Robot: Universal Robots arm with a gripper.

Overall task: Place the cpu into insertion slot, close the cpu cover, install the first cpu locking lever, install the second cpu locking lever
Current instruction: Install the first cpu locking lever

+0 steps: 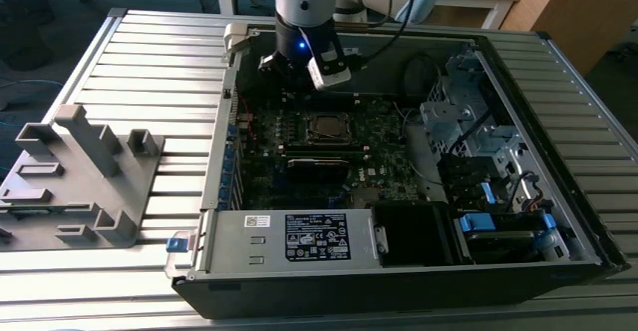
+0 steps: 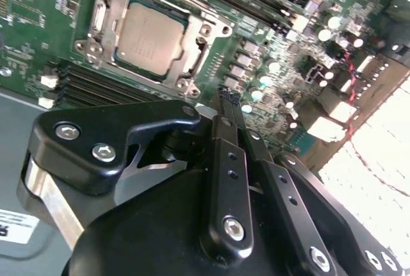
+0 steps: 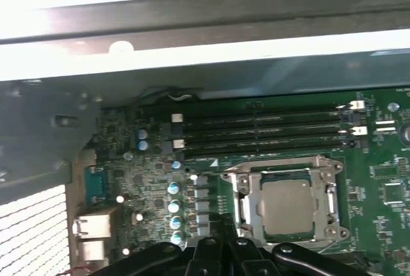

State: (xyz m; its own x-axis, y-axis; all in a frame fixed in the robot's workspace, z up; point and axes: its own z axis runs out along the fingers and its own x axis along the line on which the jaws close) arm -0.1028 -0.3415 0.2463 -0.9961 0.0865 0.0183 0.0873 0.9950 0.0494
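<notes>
The cpu [image 2: 148,36] lies flat in the insertion slot on the green motherboard, its dull silver face up; it also appears in the first wrist view [image 3: 288,207] and the exterior view [image 1: 324,127]. The silvery cpu cover [image 2: 102,13] lies down around the chip as a frame [image 3: 282,166], hiding most of the slot. My gripper [image 2: 225,97] hovers beside the socket, off one corner of the cover, with its black fingers pressed together and nothing between them. In the exterior view the gripper [image 1: 289,77] hangs over the board just behind the socket.
The open computer case [image 1: 558,196] sits on a slatted metal table. A labelled silver power-supply box [image 1: 299,237] fills the left part of its front. Black memory slots [image 3: 256,132] run beside the socket, drive bays and cables [image 1: 479,144] crowd the exterior view's right, and a grey fixture [image 1: 80,174] stands at its left.
</notes>
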